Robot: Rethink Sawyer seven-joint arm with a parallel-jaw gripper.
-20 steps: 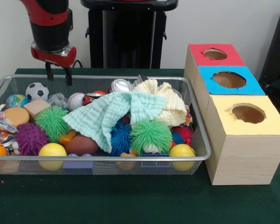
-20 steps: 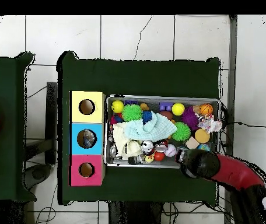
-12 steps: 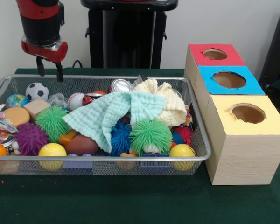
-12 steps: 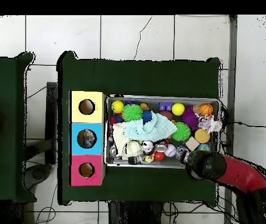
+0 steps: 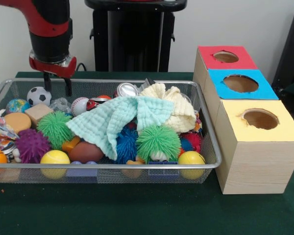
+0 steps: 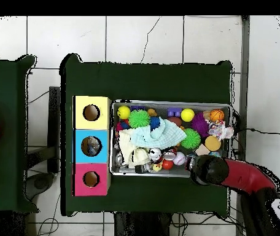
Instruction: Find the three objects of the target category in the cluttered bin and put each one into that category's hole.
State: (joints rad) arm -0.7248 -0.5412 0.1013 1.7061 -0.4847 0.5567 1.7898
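Front view showed you the gripper hanging over the far left corner of the wire bin, its fingers spread apart and holding nothing, just above the soccer ball and beside the baseball. You had the mint cloth draped over the middle clutter. To the right on the tabletop stood the red, blue and yellow boxes.

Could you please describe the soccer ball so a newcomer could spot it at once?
Start at the wire mesh bin, front view, and go to its far left corner. The small black-and-white soccer ball sits there; its black patches set it apart from the red-stitched white baseball nearby.
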